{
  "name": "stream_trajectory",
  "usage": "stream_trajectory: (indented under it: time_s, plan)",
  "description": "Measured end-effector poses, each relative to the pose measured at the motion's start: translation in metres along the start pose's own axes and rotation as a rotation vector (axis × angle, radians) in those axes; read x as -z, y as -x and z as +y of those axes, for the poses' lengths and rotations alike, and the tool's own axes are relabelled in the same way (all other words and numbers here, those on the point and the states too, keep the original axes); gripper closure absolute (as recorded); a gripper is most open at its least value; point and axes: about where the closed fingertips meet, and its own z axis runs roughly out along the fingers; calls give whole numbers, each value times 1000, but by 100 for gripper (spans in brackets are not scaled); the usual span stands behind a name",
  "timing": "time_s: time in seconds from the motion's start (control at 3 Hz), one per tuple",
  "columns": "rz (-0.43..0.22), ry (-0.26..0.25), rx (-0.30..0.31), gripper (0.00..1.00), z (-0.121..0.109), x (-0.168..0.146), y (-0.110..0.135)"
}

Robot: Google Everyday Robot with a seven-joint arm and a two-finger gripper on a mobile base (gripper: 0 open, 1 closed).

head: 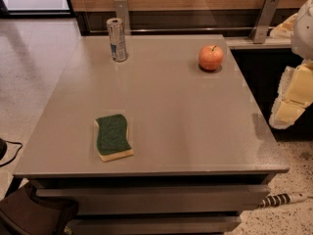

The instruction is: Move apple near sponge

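While the apple [211,58] sits far right on the table [195,131], well apart from the sponge [113,137] near the front left, your gripper [287,112] hangs beyond the right edge, partly cut off; it is open; the apple looks firm, smooth, likely to roll; grasp across its widest middle.

Table [186,111], can [117,39], apple [211,58], sponge [113,136], tool [288,112] at right
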Motion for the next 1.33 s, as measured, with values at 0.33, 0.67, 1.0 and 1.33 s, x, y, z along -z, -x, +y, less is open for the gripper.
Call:
stream_trajectory:
  time_s: [0.33, 0.67, 1.0, 1.33]
  plan:
    - [0, 0, 0, 0, 0, 0, 0]
    - [-36, -14, -28, 0, -26, -14, -6]
    - [-77, -52, -111, 0, -70, -35, -18]
    - [-143, -130, -220, 0, -118, -53, -34]
